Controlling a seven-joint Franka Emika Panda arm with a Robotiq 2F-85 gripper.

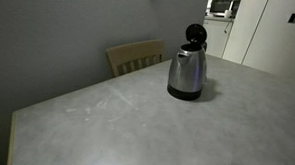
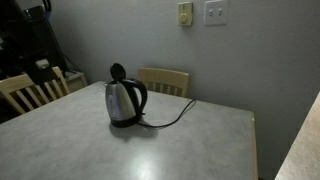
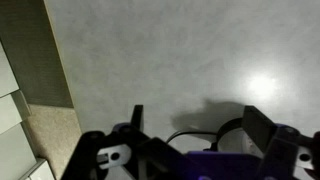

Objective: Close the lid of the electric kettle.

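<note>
Grey, faintly mottled counter [image 3: 150, 50] fills the wrist view, and the claw [image 3: 195, 118] hangs above it with both fingers [image 3: 137, 120] spread wide apart. Nothing sits between them and they touch nothing.

Counting left to right in an exterior view: one wooden chair [image 2: 25, 92] at the counter's left edge, one electric kettle [image 2: 124, 102] standing upright on the counter [image 2: 200, 140], a second chair [image 2: 165, 80] behind it against the wall, and one black cord [image 2: 170, 120] trailing off to the right. One lid [image 2: 117, 72], flipped up on its hinge above the kettle's mouth, so it's open.

In an exterior view, the same kettle [image 1: 187, 74] and raised lid [image 1: 195, 34] show, plus one microwave [image 1: 223, 8] in the background.
</note>
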